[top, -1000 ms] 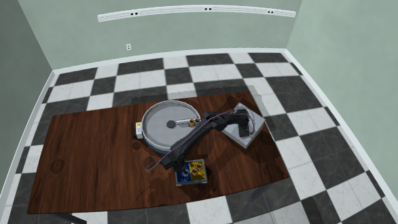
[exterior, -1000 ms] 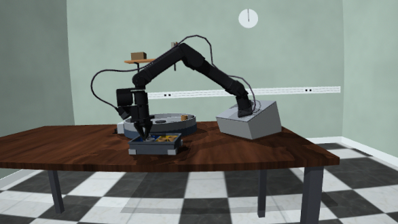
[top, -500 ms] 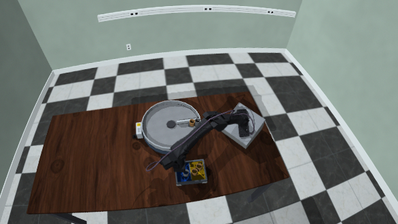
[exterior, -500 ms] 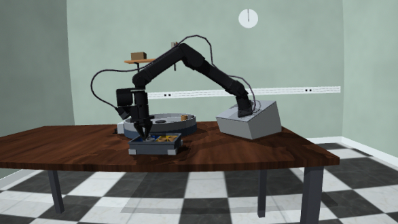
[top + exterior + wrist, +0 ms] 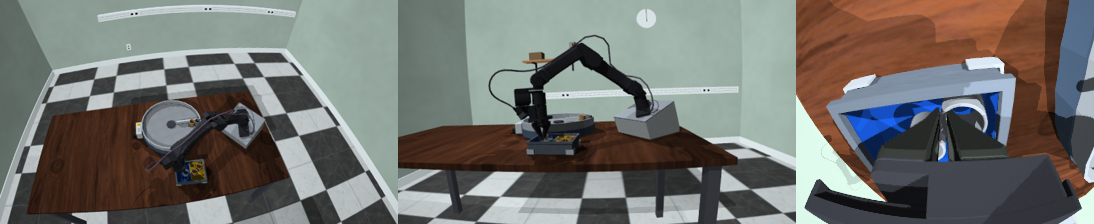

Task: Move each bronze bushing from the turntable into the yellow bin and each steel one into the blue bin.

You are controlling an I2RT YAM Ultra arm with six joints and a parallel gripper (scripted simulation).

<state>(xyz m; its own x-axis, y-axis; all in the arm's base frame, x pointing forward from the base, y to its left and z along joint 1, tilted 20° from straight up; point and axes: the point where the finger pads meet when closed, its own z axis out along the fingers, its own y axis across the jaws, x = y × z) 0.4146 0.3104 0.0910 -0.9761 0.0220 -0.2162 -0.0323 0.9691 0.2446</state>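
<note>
My gripper [image 5: 943,113] points straight down into the blue bin [image 5: 923,119] and is shut on a steel bushing [image 5: 964,116], whose pale ring shows just past the fingertips. In the side view the fingertips [image 5: 541,135] dip into the left half of the bin tray [image 5: 553,144]. From above, the blue bin [image 5: 183,176] holds a steel bushing and the yellow bin [image 5: 199,167] beside it holds bronze bushings. One bronze bushing [image 5: 191,122] stands on the grey turntable [image 5: 170,123], right of its hub.
A grey angled base block [image 5: 244,125] carries the arm at the table's right. A small white box [image 5: 138,128] sits at the turntable's left rim. The turntable's raised rim [image 5: 561,125] lies just behind the bins.
</note>
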